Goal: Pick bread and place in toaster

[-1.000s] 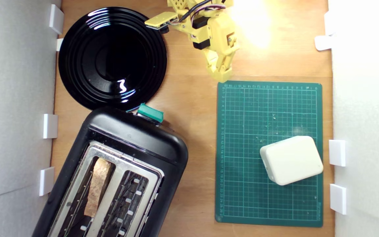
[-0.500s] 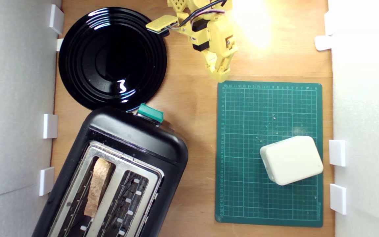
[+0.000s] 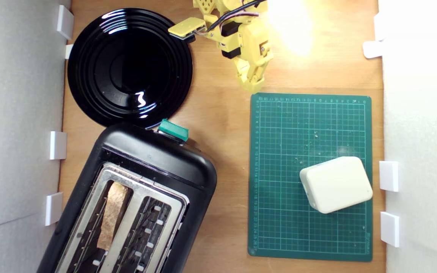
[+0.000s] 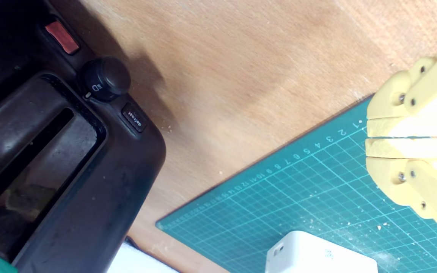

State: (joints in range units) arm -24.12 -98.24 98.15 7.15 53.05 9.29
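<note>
Yellow claw [image 3: 253,86] hangs at the top centre of the exterior view, fingers pressed together and empty, tip just above the green mat's [image 3: 279,227] upper left corner. Bread [image 3: 111,215] stands in the toaster's [image 3: 157,159] left slot, lower left. A cream block [image 3: 336,184] lies on the mat.

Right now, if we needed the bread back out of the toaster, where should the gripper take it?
By its exposed crust edge, from straight above. The bread stands on edge in the toaster's slot on the exterior view's left, walled on both faces. The fingers would likely have to straddle its thin width along the slot. The gripper is shut and empty near the green mat.
</note>
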